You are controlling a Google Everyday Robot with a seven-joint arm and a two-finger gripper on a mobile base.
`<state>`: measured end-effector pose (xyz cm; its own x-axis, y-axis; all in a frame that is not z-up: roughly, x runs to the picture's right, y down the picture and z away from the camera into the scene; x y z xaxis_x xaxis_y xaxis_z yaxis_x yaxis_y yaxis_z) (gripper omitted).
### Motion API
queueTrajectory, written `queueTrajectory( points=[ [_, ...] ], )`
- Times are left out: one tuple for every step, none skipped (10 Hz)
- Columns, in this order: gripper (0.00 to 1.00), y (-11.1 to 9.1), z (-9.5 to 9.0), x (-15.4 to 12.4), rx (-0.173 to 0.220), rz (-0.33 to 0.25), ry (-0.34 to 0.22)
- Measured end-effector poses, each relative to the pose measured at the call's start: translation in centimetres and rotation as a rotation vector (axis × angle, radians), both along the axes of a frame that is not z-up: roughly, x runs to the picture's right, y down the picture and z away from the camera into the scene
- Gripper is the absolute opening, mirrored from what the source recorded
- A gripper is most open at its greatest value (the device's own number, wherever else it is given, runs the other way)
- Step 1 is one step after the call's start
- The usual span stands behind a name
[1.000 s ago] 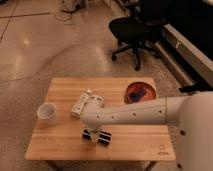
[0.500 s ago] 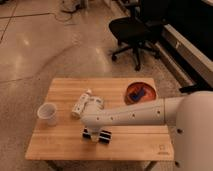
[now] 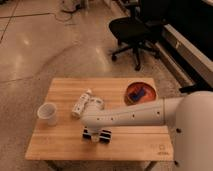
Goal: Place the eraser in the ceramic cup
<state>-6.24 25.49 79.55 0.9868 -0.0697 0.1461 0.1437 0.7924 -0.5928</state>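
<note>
The black striped oblong eraser (image 3: 105, 135) is clenched by the gripper (image 3: 95, 133). The whitish-grey round ceramic cup (image 3: 47, 113) is seen well left of it.

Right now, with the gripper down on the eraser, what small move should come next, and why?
Probably lift straight up: the gripper is shut across the eraser, which lies on the table, and the ceramic cup stands apart, so carrying comes next.

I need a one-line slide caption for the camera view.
The gripper, shut on the eraser near the front of the table; ceramic cup stands apart.
</note>
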Motion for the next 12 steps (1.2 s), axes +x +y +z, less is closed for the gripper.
queueTrajectory(
  points=[
    [0.0,-0.4,-1.2,-0.5,0.006,-0.001,-0.05],
    [0.0,-1.1,-2.3,-1.1,0.017,0.001,-0.097],
    [0.0,-2.4,-4.8,-2.0,0.041,0.008,-0.18],
    [0.0,-3.3,-7.2,-2.7,0.06,0.007,-0.251],
    [0.0,-4.1,-9.4,-3.0,0.075,0.005,-0.307],
    [0.0,-4.8,-11.8,-3.4,0.088,-0.004,-0.369],
    [0.0,-5.1,-13.1,-3.7,0.093,-0.012,-0.403],
    [0.0,-5.5,-14.6,-4.0,0.101,-0.019,-0.448],
    [0.0,-5.7,-15.8,-4.3,0.107,-0.027,-0.486],
    [0.0,-5.8,-16.2,-4.5,0.109,-0.031,-0.5],
    [0.0,-5.8,-16.3,-4.5,0.11,-0.031,-0.502],
    [0.0,-5.8,-16.3,-4.6,0.109,-0.033,-0.503]
  ],
)
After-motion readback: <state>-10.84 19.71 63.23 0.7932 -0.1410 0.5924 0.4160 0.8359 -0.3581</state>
